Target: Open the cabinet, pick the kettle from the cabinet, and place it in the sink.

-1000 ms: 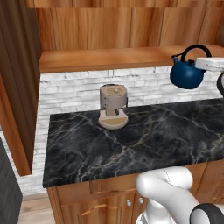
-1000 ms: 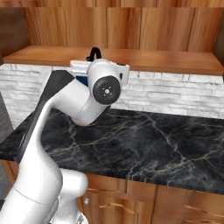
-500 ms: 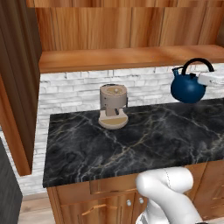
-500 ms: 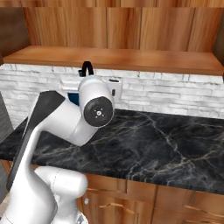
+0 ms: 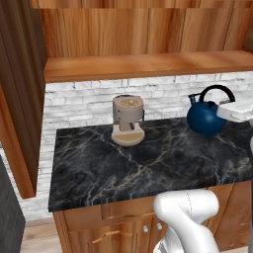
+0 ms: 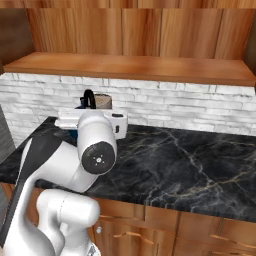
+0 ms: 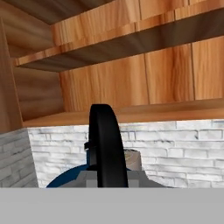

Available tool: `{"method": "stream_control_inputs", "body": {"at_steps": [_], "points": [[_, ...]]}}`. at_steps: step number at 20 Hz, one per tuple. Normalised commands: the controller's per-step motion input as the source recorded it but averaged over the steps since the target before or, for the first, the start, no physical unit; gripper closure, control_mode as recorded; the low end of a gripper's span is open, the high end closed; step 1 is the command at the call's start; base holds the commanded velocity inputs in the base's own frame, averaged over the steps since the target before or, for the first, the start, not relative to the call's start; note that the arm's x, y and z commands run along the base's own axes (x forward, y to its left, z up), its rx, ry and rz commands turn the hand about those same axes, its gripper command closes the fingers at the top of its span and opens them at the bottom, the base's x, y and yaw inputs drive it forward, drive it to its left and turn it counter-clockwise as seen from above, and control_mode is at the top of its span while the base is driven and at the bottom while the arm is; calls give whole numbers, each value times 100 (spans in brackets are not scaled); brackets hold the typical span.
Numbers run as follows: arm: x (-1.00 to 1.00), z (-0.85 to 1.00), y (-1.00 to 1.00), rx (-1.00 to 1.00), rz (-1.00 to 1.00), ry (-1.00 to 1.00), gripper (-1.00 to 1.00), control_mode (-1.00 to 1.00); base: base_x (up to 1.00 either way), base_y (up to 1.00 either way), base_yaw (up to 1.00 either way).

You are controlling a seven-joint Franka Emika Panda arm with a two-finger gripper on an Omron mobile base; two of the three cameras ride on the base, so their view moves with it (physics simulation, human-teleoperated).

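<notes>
Dark-blue and round, the kettle (image 5: 204, 117) sits at the right edge of the left base frame, its body in front of the far edge of the black marble counter (image 5: 143, 163) and the white brick backsplash (image 5: 89, 104); whether its base touches the stone cannot be told. Its black loop handle (image 7: 104, 144) runs up the middle of the hand frame, with the blue body (image 7: 70, 180) curving away at the lower left. The gripper (image 7: 105, 181) is clamped narrowly on that handle (the fingertips themselves are mostly hidden behind it). In the right base frame the kettle's handle top (image 6: 89, 98) peeks above the white arm (image 6: 95, 145) at centre left.

Just left of centre in the left base frame, well apart from the kettle, the tan coffee machine (image 5: 127, 119) stands upright on the counter near the backsplash. Above, across the upper part of the frame, the cabinet (image 5: 148, 37) stands open, its wooden shelf (image 5: 148, 65) bare, and its open door (image 5: 17, 94) hangs down the left edge. Base cabinets (image 5: 113, 227) with small silver knobs fill the bottom.
</notes>
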Motion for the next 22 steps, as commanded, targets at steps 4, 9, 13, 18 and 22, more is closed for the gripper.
{"method": "stream_control_inputs", "body": {"at_steps": [4,9,13,18,22], "points": [[2,-38,24,0,3,9,100,-100,0,0,0],[12,-29,16,0,4,13,100,-100,0,0,0],[15,-19,8,0,6,11,100,-100,0,0,0],[5,-29,16,0,3,0,100,-100,0,0,0],[6,-21,13,0,0,-2,100,-100,0,0,0]]}}
